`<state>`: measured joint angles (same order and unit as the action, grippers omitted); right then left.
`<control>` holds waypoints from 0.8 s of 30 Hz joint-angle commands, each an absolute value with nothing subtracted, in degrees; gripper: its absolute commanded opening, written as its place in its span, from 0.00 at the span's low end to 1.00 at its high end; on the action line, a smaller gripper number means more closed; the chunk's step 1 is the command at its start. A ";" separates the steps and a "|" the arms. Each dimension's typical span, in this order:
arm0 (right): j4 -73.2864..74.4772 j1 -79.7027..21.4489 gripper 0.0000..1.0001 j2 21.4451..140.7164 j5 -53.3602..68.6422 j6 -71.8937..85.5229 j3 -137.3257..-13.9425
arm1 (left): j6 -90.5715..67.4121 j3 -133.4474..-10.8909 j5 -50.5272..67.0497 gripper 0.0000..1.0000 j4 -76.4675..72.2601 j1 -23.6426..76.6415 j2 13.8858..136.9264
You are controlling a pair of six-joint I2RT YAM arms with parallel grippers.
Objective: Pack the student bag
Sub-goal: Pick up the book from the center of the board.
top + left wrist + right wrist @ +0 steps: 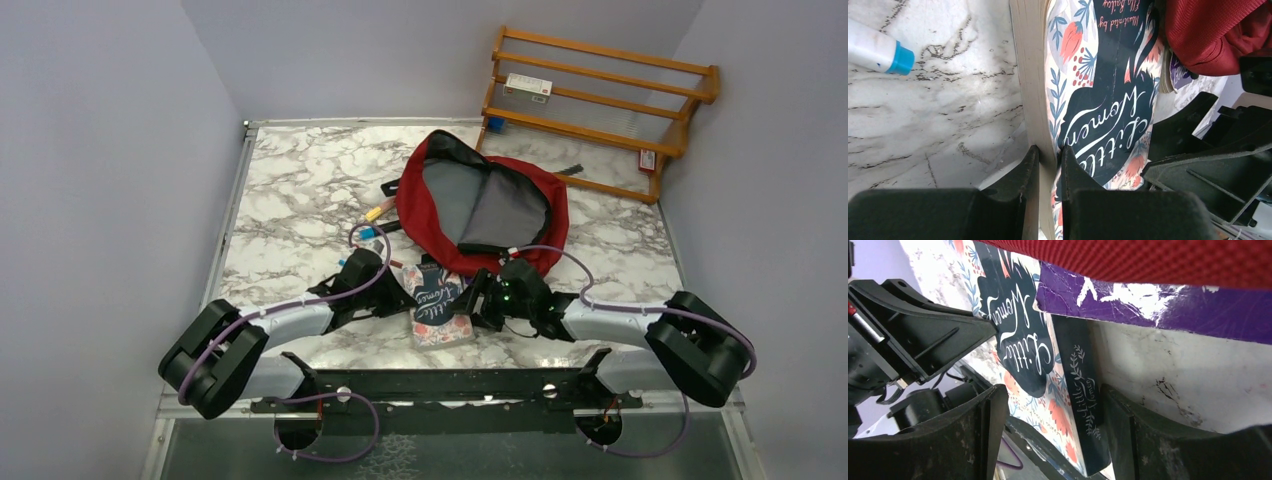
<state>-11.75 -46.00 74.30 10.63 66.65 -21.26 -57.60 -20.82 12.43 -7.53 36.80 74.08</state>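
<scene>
Left wrist view shows left tool [1048, 172] pinching the book [1098, 100]

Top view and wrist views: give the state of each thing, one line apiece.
student bag, unzipped, lying open, grey lining showing.
book, closed, gripped at its page edge.
glue stick, capped, lying on its side.
left gripper, shut on the book.
right gripper, open around the book's spine.
</scene>
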 commanded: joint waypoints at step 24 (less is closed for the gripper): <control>12.67 -46.52 0.01 66.85 17.34 48.72 -27.64 | -49.30 -31.06 -15.52 0.59 25.13 35.64 52.98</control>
<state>0.01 -46.54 68.47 13.39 56.77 -25.78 -51.75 -27.38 -5.34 16.56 35.75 59.79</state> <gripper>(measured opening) 0.303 0.516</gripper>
